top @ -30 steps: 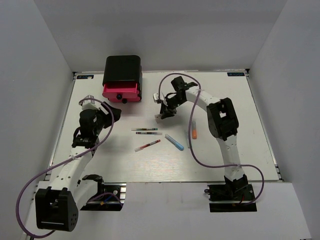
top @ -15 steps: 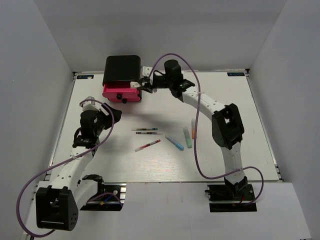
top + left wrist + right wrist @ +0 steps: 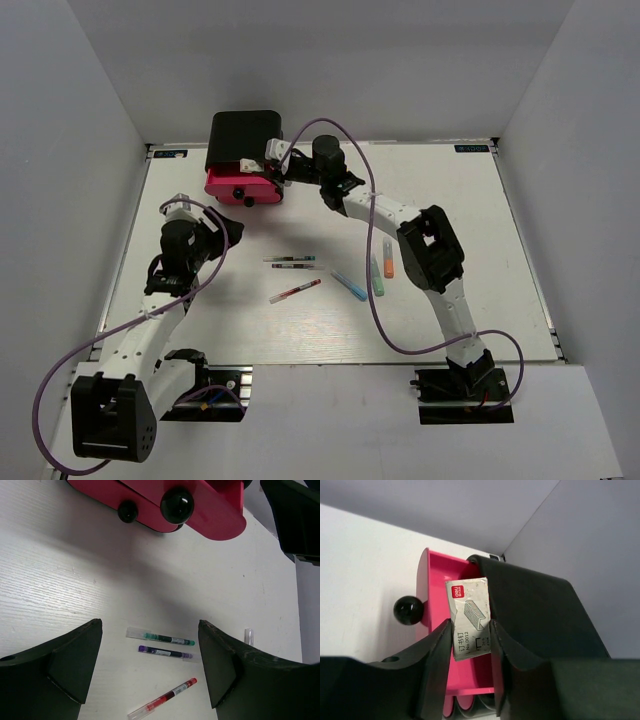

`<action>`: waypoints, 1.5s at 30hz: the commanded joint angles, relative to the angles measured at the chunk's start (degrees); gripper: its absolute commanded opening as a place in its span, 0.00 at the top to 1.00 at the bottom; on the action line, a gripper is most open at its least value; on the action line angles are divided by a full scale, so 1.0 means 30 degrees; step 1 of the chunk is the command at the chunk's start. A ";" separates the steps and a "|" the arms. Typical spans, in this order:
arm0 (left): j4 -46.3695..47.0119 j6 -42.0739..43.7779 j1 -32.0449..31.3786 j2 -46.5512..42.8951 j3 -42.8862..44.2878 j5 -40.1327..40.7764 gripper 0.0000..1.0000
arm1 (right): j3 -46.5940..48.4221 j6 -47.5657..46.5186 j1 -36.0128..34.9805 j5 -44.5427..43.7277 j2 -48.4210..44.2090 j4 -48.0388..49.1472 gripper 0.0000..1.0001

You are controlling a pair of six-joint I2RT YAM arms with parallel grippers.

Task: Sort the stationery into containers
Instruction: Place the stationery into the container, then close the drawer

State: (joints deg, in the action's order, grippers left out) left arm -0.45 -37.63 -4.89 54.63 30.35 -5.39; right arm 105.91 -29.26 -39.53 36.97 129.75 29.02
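Observation:
The black cabinet (image 3: 245, 135) stands at the far left with its top pink drawer (image 3: 240, 186) pulled out. My right gripper (image 3: 273, 157) is shut on the small white block (image 3: 469, 616), a printed box, and holds it over the open drawer (image 3: 434, 577), beside the black cabinet body (image 3: 540, 610). A green pen, a purple pen and the red pen (image 3: 295, 291) lie mid-table. The blue (image 3: 349, 285), green (image 3: 377, 277) and orange (image 3: 388, 260) markers lie to their right. My left gripper (image 3: 225, 228) is open and empty, above the pens (image 3: 160, 638) in the left wrist view.
The drawer's black knob (image 3: 408, 610) faces the table's front; it shows large in the left wrist view (image 3: 177, 504), with a lower drawer's knob (image 3: 127, 511) beside it. The right arm reaches across the table's far middle. Grey walls enclose the table.
My right gripper has carried the white block from the middle of the table back and left to over the open drawer. The left arm has not moved.

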 commanded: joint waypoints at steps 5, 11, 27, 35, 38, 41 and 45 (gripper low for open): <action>0.0003 -0.0085 -0.0042 0.0393 0.1192 -0.0255 0.13 | 0.1229 0.1255 -0.0183 -0.0868 0.0606 0.3044 0.45; 0.1638 -0.0259 -0.0042 0.1973 0.1192 -0.0081 0.14 | 0.1611 0.1402 -0.0096 -0.0956 0.0431 0.2780 0.42; 0.5921 -0.0085 0.0134 0.9677 0.4558 0.0592 0.52 | -0.7580 0.1051 0.2336 -0.2275 -0.7301 0.2254 0.97; 0.6097 -0.0641 0.0134 1.1728 0.6639 0.0945 0.52 | -1.1160 0.0172 0.4122 -0.2304 -0.9969 0.0320 0.97; 0.6272 -0.0815 0.0134 1.2256 0.7166 0.0946 0.52 | -1.2068 0.0055 0.4444 -0.2275 -1.0729 0.0173 0.97; 0.6272 -0.1020 0.0134 1.2754 0.7664 0.0946 0.52 | -1.2683 -0.0033 0.4766 -0.2275 -1.1083 -0.0091 0.97; 0.6272 -0.1401 0.0134 1.3284 0.8224 0.1122 0.52 | -1.3066 -0.0296 0.5031 -0.2216 -1.1346 -0.0412 0.97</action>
State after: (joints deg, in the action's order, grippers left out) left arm 16.36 -40.40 -4.56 94.76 52.16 -2.20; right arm 66.98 -29.12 -25.12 30.13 99.02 27.83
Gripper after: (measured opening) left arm 0.483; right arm 0.033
